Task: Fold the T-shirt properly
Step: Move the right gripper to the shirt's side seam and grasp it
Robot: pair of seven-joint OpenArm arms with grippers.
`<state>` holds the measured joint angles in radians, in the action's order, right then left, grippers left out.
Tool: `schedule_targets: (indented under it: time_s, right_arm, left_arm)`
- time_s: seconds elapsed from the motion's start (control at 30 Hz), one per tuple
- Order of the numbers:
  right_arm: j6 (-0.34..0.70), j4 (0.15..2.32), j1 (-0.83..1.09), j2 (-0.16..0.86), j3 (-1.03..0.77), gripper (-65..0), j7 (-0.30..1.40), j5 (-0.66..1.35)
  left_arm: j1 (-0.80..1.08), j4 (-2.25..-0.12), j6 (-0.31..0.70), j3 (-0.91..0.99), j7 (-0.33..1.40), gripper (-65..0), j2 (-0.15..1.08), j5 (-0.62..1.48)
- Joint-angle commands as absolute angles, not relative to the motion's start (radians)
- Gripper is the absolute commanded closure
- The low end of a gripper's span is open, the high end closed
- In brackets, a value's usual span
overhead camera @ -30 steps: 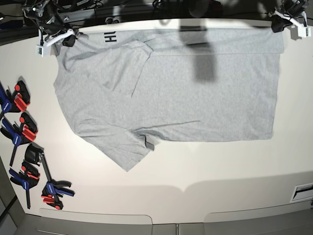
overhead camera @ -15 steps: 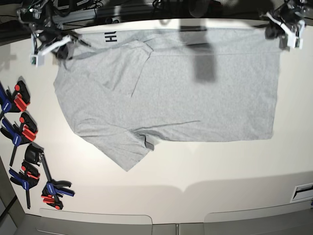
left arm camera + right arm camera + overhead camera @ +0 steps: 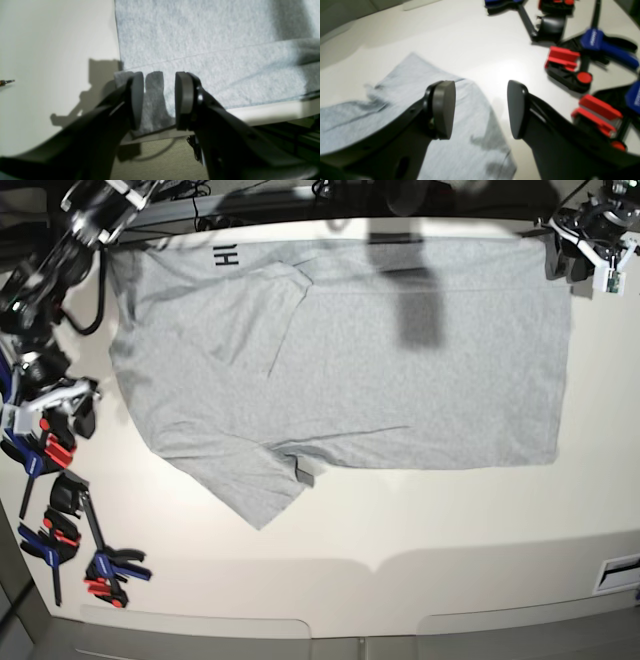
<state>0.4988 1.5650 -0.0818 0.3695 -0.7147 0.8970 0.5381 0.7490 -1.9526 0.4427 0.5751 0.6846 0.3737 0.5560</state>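
The light grey T-shirt [image 3: 400,370] lies spread flat on the white table [image 3: 450,520]. A strip along its far edge is folded over, and black lettering [image 3: 225,255] shows at the far left. One sleeve [image 3: 250,485] points toward the near edge. My left gripper [image 3: 585,255] [image 3: 158,100] is open at the shirt's far right corner. That corner [image 3: 155,82] lies below the parted pads, ungripped. My right gripper [image 3: 50,402] [image 3: 481,110] is open above the table, left of the shirt. In the right wrist view the shirt [image 3: 395,107] lies below its pads.
Several blue, black and red bar clamps [image 3: 50,480] [image 3: 570,72] lie along the table's left edge, close to my right gripper. The table's far edge [image 3: 262,112] runs just behind the shirt's folded strip. A shadow [image 3: 420,310] falls on the shirt.
Both grippers have opened and let go of the shirt's far edge. The right arm has swung from the far left corner toward the clamps. The left gripper has stayed by the far right corner.
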Motion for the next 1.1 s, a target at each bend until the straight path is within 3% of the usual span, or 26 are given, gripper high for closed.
schedule_targets:
  time_s: [0.0,0.23,0.43,0.63,0.93,1.0,1.07]
  right_arm:
    - [0.504,1.501,-0.145,0.42,-0.7,-31.1,0.876,0.551]
    - [0.619,0.826,-0.521,0.601,-0.466,-31.2,0.87,0.549]
    - [0.629,0.408,-0.703,0.623,-0.247,-31.3,0.688,0.437]
    - [0.628,0.347,-0.706,0.548,-0.136,-31.2,0.715,0.416]
    - [0.628,0.347,-0.706,0.459,-0.123,-31.1,0.723,0.418]
    - [0.628,0.347,-0.706,0.457,-0.123,-27.4,0.723,0.418]
    - [0.628,0.347,-0.706,0.458,-0.123,-16.5,0.723,0.418]
  left_arm:
    - [0.756,-1.968,0.433,0.583,0.665,-19.7,0.383,0.565]
    - [0.756,-1.968,0.432,0.583,0.665,-19.7,0.383,0.566]
    - [0.756,-1.968,0.432,0.583,0.665,-20.4,0.383,0.566]
    - [0.753,-1.968,0.432,0.583,0.665,-20.8,0.383,0.568]
    - [0.745,-1.968,0.431,0.583,0.665,-20.8,0.383,0.568]
    - [0.742,-1.968,0.389,0.583,0.665,-20.8,0.383,0.562]
    - [0.723,-1.966,0.363,0.583,0.665,-20.8,0.386,0.515]
